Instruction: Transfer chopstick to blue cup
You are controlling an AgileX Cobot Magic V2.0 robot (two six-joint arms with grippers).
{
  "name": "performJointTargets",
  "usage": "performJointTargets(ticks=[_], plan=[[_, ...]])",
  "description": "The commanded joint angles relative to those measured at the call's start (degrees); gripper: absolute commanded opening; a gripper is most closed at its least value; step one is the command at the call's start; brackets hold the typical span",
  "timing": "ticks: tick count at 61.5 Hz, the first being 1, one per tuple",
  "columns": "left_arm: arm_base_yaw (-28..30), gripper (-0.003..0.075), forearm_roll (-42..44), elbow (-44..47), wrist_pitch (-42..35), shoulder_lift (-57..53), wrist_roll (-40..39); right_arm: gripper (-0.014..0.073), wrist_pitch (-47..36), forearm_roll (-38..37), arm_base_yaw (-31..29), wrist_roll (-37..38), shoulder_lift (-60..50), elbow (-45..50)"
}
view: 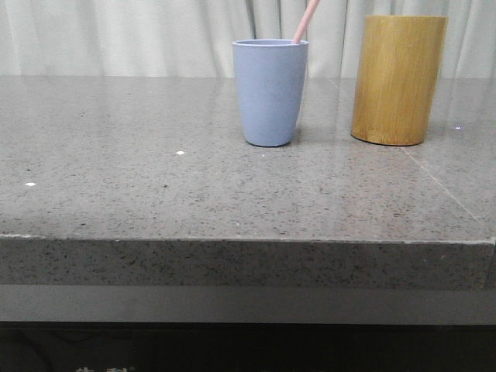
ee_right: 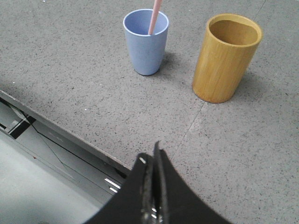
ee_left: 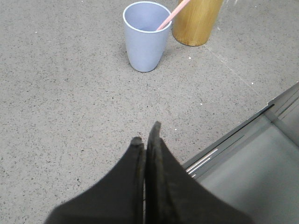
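Observation:
The blue cup (view: 270, 93) stands upright on the grey stone table (view: 155, 178). A pale pink chopstick (view: 305, 22) leans inside it, its upper end sticking out past the rim. The cup also shows in the left wrist view (ee_left: 145, 35) with the chopstick (ee_left: 172, 14), and in the right wrist view (ee_right: 145, 41) with the chopstick (ee_right: 155, 15). My left gripper (ee_left: 145, 135) is shut and empty, near the table's front edge, far from the cup. My right gripper (ee_right: 152, 156) is shut and empty, over the table's front edge. Neither gripper shows in the front view.
A taller yellow-brown bamboo cylinder holder (view: 397, 79) stands right of the blue cup; its inside looks empty in the right wrist view (ee_right: 225, 58). The table's front edge and a grey frame below it (ee_right: 56, 154) lie under the grippers.

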Motion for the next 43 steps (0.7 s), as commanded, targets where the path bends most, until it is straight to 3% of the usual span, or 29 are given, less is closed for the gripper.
performJointTargets(ticks=[1,14,35,43], plan=[[0.13,-0.0019,-1.0,-1.52,-3.92,-0.21,-0.53,-0.0067,-4.18,-0.28,-0.2,-0.04,0.12,-1.21],[1.56,-0.0019,0.34,1.52,-5.85,-2.3,1.41,-0.0067,-4.11,-0.28,-0.2,-0.04,0.12,-1.21],[19.21,-0.0019,0.88,32.21,-38.1,-25.88,5.19,-0.0067,-4.17,-0.28,-0.2,-0.04,0.12,-1.21],[24.47,-0.0019,0.88,43.96,-46.05,-35.88,5.19,-0.0067,-4.17,-0.28,-0.2,-0.04,0.12,-1.21]])
